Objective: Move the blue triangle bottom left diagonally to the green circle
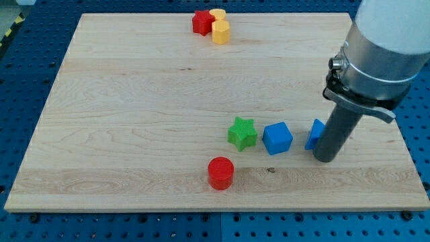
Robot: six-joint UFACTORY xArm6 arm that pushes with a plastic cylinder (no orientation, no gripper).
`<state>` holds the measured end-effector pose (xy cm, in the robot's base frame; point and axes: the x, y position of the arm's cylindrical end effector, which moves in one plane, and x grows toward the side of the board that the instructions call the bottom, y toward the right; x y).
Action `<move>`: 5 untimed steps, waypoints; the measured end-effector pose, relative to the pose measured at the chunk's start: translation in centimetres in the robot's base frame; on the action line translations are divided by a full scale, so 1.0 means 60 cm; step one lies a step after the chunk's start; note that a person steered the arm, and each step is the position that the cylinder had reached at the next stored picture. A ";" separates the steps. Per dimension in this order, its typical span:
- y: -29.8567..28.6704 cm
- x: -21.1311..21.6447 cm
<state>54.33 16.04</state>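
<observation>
The blue triangle (314,134) lies right of centre on the wooden board, partly hidden behind my rod. My tip (324,159) rests on the board at the triangle's right side, touching or nearly touching it. A blue cube (277,138) sits just left of the triangle, and a green star (242,133) sits left of the cube. No green circle shows in this view.
A red cylinder (220,173) stands below the green star. At the view's top, a red star (201,21) touches two yellow blocks (220,29). The board's right edge (403,144) is close to my rod. The arm's silver body (376,47) hides the top right corner.
</observation>
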 end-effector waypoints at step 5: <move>-0.046 -0.037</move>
